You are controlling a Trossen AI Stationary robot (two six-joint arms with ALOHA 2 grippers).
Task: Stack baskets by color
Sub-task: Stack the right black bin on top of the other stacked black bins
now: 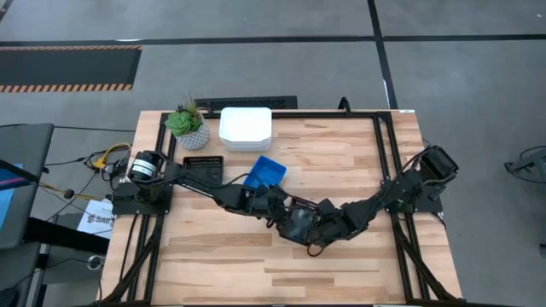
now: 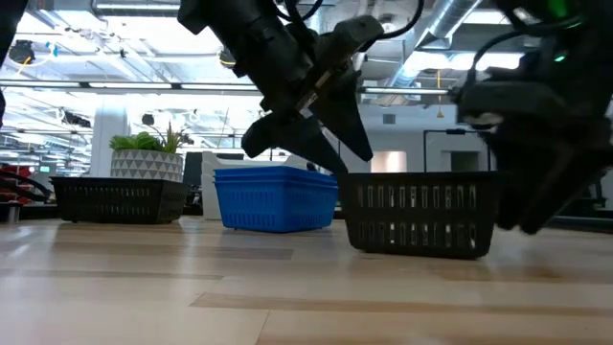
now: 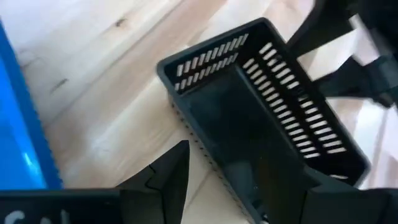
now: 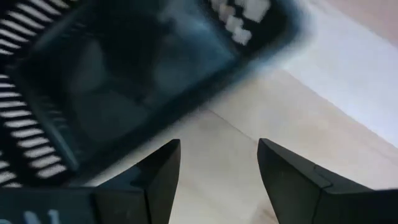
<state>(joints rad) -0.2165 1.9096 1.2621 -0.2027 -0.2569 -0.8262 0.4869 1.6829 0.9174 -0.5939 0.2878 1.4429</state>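
A black slotted basket (image 3: pixel 267 118) sits on the wooden table (image 1: pixel 341 264) just beside the blue baskets (image 2: pixel 273 196), on the side away from the potted plant (image 1: pixel 188 125). The left gripper (image 3: pixel 249 180) hangs right over this basket, its fingers (image 3: pixel 165 177) parted astride the near wall, not visibly pressing it. The right gripper (image 4: pixel 217 168) hovers at the basket's opposite edge, spread wide and holding nothing. The white baskets (image 1: pixel 246 128) stand stacked next to the plant, and another black basket (image 1: pixel 202 164) lies near it.
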